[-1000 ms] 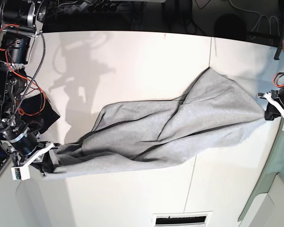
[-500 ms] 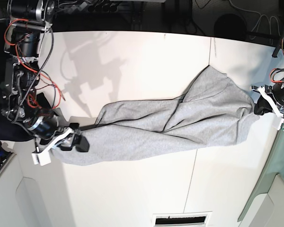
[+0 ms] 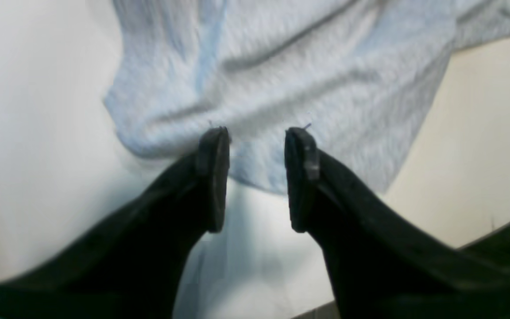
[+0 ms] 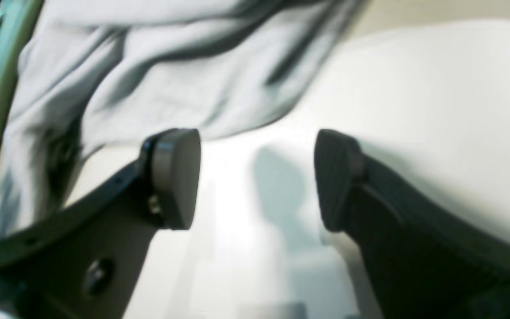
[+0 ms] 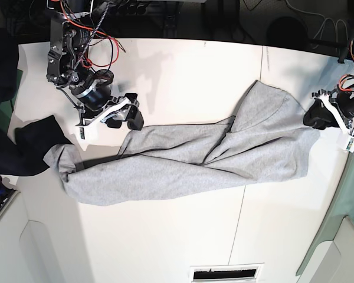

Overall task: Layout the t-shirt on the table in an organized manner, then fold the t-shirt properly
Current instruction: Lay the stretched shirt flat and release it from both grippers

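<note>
Right tool [image 5: 128, 117] has let go and swung toward 1 o'clock, jaws apart; left tool [image 3: 255, 177] parted too. One t-shirt [image 5: 189, 162] bunched across the tabletop [image 5: 183, 71]; only the base view shows one dark cloth [image 5: 29, 144] at 9 o'clock.

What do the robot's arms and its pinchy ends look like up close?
Each tool has two black fingers with flat rounded pads, seen on the left tool and the right tool. In the base view, the right arm is black metal wrapped in loose red and black wires, with white parts by its fingers. The left arm also shows white parts and red wires.
</note>
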